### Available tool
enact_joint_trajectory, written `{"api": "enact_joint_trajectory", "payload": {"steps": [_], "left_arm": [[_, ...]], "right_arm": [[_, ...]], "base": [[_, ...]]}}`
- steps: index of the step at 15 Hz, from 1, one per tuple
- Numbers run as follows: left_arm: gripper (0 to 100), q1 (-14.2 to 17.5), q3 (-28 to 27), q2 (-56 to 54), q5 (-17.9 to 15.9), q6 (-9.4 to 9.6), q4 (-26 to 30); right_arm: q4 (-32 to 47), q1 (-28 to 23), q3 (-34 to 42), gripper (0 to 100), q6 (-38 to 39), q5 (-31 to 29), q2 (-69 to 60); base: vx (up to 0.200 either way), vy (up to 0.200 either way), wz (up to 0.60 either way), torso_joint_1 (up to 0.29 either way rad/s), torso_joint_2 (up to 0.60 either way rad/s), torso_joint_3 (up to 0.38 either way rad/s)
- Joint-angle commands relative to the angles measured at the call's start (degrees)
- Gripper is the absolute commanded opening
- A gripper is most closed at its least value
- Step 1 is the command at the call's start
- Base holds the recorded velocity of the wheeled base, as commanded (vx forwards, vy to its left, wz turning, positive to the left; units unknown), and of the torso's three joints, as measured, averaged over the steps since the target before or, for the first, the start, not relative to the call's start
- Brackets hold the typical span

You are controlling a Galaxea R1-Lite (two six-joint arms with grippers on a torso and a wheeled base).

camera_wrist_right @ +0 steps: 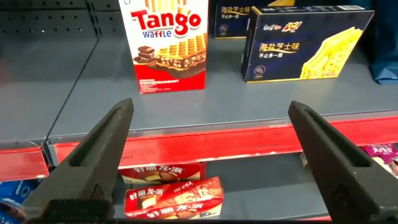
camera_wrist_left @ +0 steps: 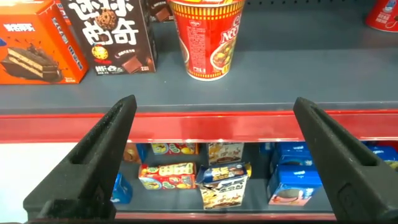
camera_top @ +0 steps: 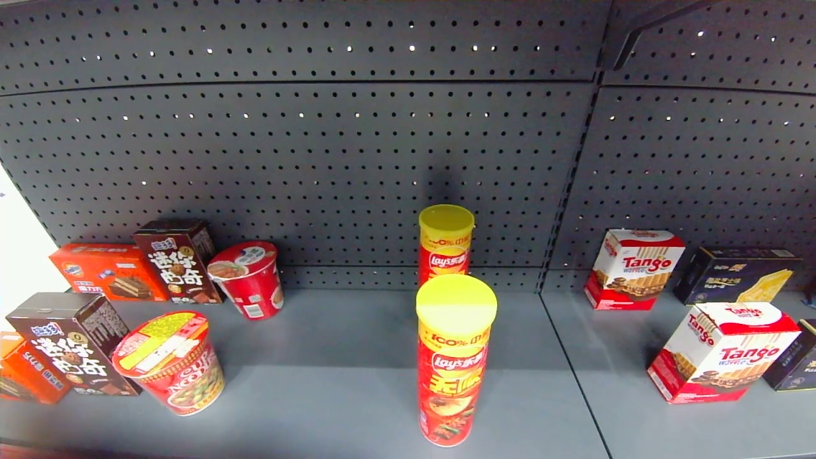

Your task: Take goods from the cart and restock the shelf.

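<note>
My left claw (camera_wrist_left: 213,99) and right claw (camera_wrist_right: 209,102) both gape wide, empty, facing the shelf (camera_top: 357,357); its bare stretch left of the upright chip can (camera_top: 454,357) lies nearer my left arm, I judge.

Shelf (camera_top: 357,357), two chip cans (camera_top: 456,357) centre, cup noodles (camera_top: 172,363) left, wafer boxes (camera_top: 727,357) right
</note>
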Motion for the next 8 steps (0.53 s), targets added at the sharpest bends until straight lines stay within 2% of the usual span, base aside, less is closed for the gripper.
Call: {"api": "enact_joint_trajectory", "payload": {"steps": [1,4,8], "left_arm": [[100,0.0,0.0,0.2,0.0,-0.01,0.0],[100,0.0,0.0,0.2,0.1,-0.09,0.0],[100,0.0,0.0,0.2,-0.3,-0.09,0.0]], "right_arm": [[-0.1,0.0,-0.1,100,0.2,0.0,0.2],[0.0,0.0,0.0,100,0.0,0.8,0.2],[-0.1,0.0,0.1,100,-0.4,5.9,0.2]], "base": [[0.000,0.000,0.00,0.000,0.00,0.000],[0.000,0.000,0.00,0.000,0.00,0.000],[0.000,0.000,0.00,0.000,0.00,0.000]]}}
